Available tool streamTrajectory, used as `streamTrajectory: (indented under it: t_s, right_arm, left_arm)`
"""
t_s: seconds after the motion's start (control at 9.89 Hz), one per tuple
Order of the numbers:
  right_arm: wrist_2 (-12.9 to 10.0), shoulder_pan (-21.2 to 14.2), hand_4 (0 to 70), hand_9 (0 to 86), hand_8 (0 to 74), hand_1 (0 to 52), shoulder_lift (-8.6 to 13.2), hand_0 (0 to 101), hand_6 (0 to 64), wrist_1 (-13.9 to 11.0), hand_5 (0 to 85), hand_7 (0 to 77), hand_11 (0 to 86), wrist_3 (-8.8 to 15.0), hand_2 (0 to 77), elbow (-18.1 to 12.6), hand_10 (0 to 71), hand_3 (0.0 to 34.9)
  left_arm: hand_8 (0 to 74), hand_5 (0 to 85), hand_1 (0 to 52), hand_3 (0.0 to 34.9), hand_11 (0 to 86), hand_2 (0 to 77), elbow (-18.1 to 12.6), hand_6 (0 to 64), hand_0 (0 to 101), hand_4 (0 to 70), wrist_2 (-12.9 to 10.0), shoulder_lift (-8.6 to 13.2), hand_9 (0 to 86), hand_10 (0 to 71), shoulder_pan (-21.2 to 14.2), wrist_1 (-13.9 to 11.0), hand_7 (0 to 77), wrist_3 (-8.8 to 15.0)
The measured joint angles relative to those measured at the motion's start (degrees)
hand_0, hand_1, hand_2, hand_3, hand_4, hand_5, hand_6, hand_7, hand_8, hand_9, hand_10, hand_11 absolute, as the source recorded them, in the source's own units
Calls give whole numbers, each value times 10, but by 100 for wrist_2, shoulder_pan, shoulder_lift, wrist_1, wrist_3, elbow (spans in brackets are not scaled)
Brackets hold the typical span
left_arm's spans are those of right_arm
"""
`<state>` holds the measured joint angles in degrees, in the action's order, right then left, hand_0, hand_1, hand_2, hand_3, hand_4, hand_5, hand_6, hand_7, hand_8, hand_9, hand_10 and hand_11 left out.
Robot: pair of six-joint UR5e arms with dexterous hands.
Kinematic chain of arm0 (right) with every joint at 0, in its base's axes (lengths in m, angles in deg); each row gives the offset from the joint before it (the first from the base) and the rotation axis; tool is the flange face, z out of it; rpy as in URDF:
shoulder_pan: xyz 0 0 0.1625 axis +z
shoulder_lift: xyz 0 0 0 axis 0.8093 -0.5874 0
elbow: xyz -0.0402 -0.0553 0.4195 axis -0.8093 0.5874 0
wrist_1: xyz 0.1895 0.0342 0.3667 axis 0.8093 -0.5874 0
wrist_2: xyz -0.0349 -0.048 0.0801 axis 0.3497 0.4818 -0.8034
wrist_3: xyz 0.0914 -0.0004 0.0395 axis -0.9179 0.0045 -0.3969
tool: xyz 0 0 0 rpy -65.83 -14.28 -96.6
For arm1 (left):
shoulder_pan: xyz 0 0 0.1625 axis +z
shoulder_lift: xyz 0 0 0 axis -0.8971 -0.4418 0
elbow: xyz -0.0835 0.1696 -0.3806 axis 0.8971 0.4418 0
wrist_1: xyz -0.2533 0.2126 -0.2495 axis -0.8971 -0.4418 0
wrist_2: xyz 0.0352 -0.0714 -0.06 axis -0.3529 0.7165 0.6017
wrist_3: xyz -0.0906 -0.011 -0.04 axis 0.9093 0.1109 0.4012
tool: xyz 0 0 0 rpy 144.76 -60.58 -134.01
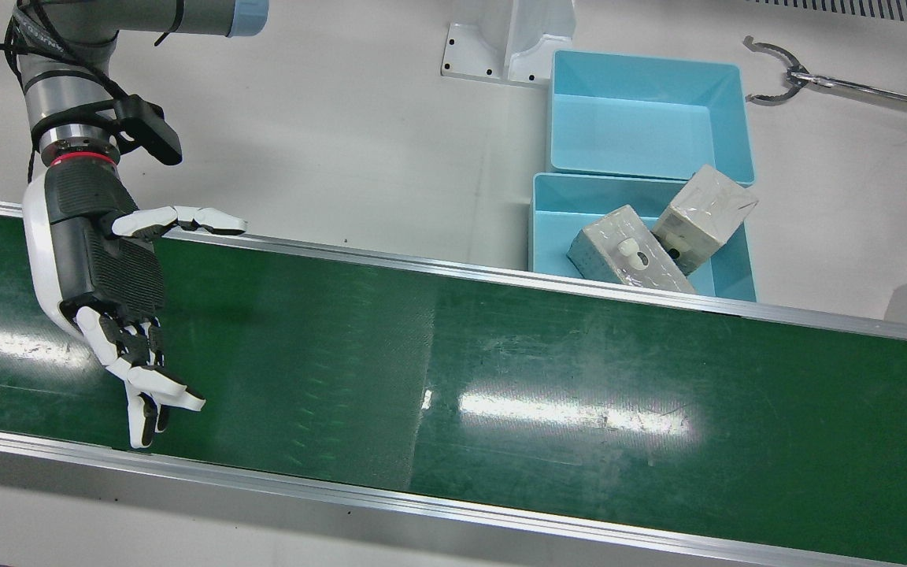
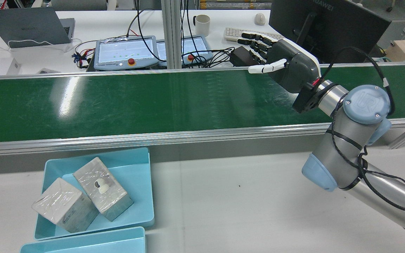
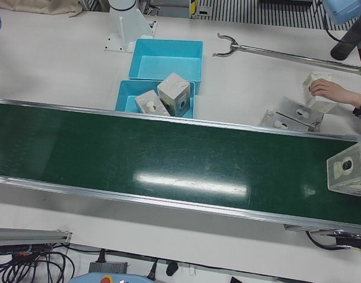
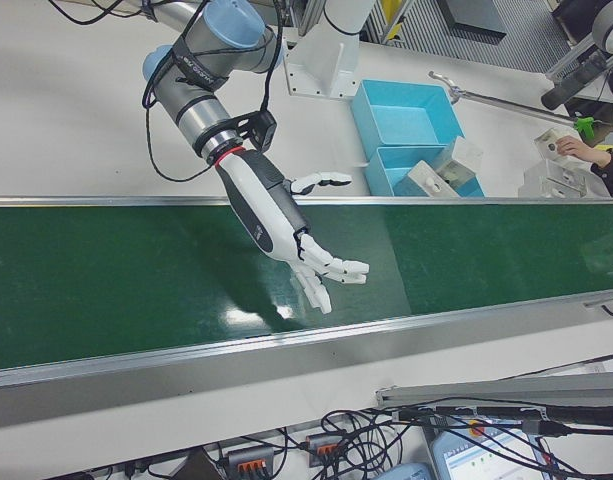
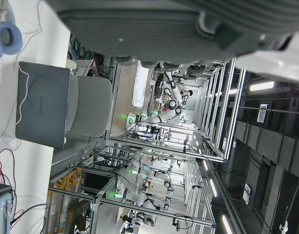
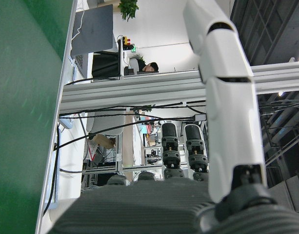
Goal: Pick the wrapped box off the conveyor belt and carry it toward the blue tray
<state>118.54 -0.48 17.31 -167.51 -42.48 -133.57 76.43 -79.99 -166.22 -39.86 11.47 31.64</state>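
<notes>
White table (image 1: pixel 343 118) carrying a long green conveyor belt (image 1: pixel 548 378) with silver rails. On the table behind the belt: two blue trays (image 1: pixel 642 110), touching along their long sides, the nearer tray (image 2: pixel 139 196) against the belt's rail. Farther along, loose wrapped boxes (image 3: pixel 292 118) on the table beside the rail. On the belt itself, one wrapped box (image 3: pixel 348 171) near its end.

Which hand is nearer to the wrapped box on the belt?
Probably left: only its arm shows, by the wrapped box's end of the belt; the right hand hovers over the opposite end.
</notes>
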Motion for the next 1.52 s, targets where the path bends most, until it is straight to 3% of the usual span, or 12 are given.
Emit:
streamTrajectory:
  t_s: [0.1, 0.2, 0.3, 0.4, 0.61, 0.81, 1.11, 1.31, 1.41, 1.52]
  right_arm:
    - [2, -1, 109, 27, 0, 196, -7, 512, 49, 203, 202, 185, 16, 27, 180, 90, 0, 53]
    - [7, -1, 109, 27, 0, 196, -18, 512, 49, 567, 202, 185, 16, 34, 180, 284, 0, 53]
    - [14, 3, 109, 38, 0, 164, -27, 505, 55, 880, 180, 185, 16, 30, 191, 454, 0, 56]
    - [22, 8, 136, 38, 0, 191, -35, 499, 60, 1098, 202, 202, 16, 22, 196, 567, 0, 30]
    - [63, 22, 158, 38, 0, 191, -48, 499, 65, 1258, 218, 218, 16, 12, 196, 636, 0, 38]
    - [94, 103, 158, 38, 0, 191, -117, 512, 65, 1123, 218, 224, 16, 22, 180, 564, 0, 44]
    - [92, 159, 158, 38, 0, 180, -345, 513, 65, 547, 229, 235, 16, 47, 142, 276, 0, 60]
    - [86, 152, 142, 38, 0, 185, -412, 498, 55, 463, 229, 218, 16, 49, 142, 226, 0, 62]
    - [83, 150, 115, 22, 0, 153, -424, 492, 33, 453, 213, 196, 16, 47, 147, 218, 0, 47]
    - [81, 146, 115, 22, 0, 153, -428, 492, 33, 450, 213, 196, 16, 45, 147, 216, 0, 47]
  left_arm:
    - [5, 11, 0, 0, 0, 11, 0, 0, 0, 0, 0, 0, 0, 5, 0, 0, 5, 0]
    - [5, 11, 0, 0, 0, 11, 0, 0, 0, 0, 0, 0, 0, 0, 0, 0, 5, 0]
    - [5, 11, 0, 0, 0, 11, 0, 0, 0, 0, 0, 0, 0, 5, 0, 0, 5, 0]
    - [5, 11, 0, 0, 0, 11, 0, 0, 0, 0, 0, 0, 0, 5, 0, 0, 5, 0]
    - [5, 11, 0, 0, 0, 11, 0, 0, 0, 0, 0, 0, 0, 5, 0, 0, 5, 0]
    - [5, 11, 0, 0, 5, 5, 0, 0, 0, 0, 0, 0, 0, 5, 0, 0, 5, 0]
    - [5, 11, 0, 0, 0, 11, 0, 0, 0, 0, 0, 0, 0, 5, 0, 0, 5, 0]
    - [5, 11, 0, 0, 0, 11, 0, 0, 0, 0, 0, 0, 0, 5, 0, 0, 5, 0]
    - [5, 11, 0, 0, 0, 11, 0, 0, 0, 0, 0, 0, 0, 5, 0, 0, 5, 0]
    - [5, 11, 0, 0, 0, 11, 0, 0, 0, 0, 0, 0, 0, 5, 0, 0, 5, 0]
